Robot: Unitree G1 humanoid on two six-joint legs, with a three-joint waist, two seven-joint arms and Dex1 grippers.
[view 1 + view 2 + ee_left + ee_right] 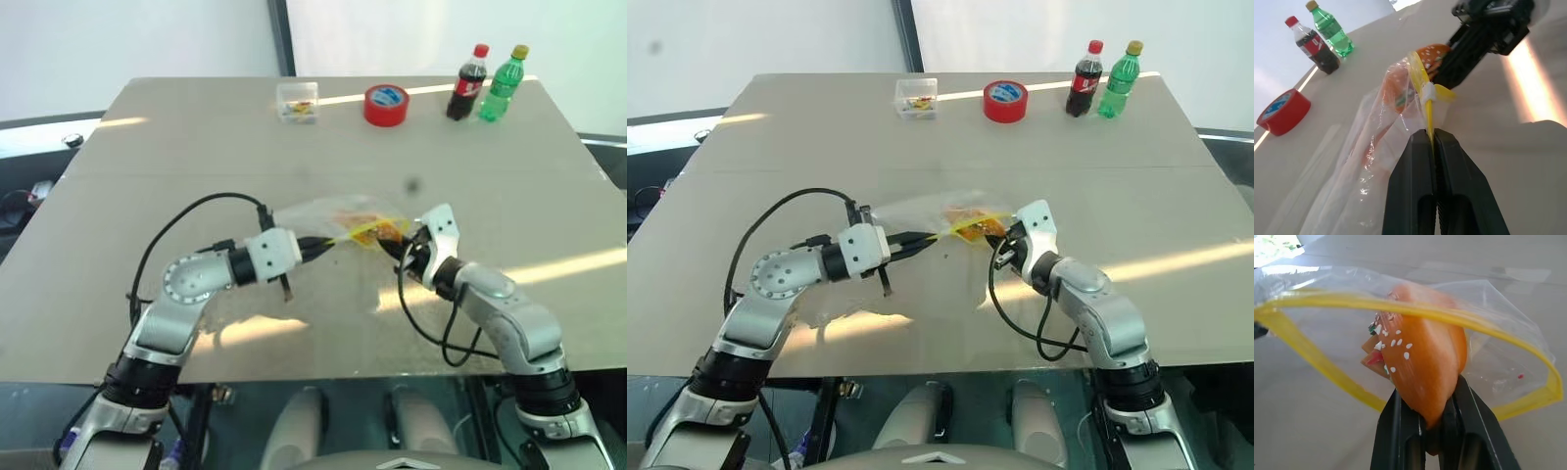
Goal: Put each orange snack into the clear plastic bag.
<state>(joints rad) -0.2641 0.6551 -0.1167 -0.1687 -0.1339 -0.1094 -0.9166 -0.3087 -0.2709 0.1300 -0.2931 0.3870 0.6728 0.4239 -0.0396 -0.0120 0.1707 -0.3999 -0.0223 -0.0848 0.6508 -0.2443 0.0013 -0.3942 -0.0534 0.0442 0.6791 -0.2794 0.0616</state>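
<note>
The clear plastic bag hangs crinkled just above the table's middle, mouth toward the right arm. My left gripper is shut on the bag's yellow strip. My right gripper is shut on an orange snack with white specks, held at the open mouth inside the yellow rim. That snack sits between the two grippers in the head views. A second orange snack shows through the bag's film, inside it.
At the table's far edge stand a small clear box, a red tape roll, a cola bottle and a green bottle. Black cables loop off both wrists over the tan table.
</note>
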